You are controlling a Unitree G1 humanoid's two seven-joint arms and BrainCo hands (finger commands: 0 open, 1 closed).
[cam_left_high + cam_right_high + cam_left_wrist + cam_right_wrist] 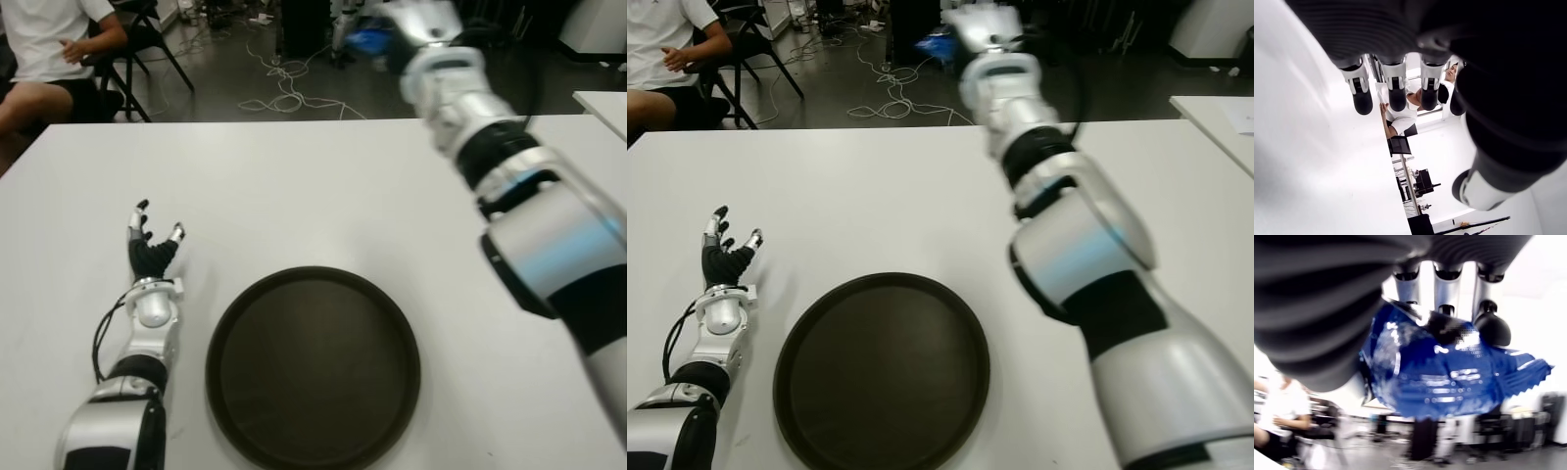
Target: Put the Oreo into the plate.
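Note:
My right hand is raised high above the far side of the table, its fingers curled around a blue Oreo packet. In the eye views the right hand shows at the top, with a bit of the blue Oreo packet beside it. A round dark plate lies on the white table near the front edge, with nothing in it. My left hand shows just left of the plate, fingers spread and holding nothing.
A seated person in a white shirt is beyond the table's far left corner, next to a chair. Cables lie on the floor behind the table. Another white table edge shows at the far right.

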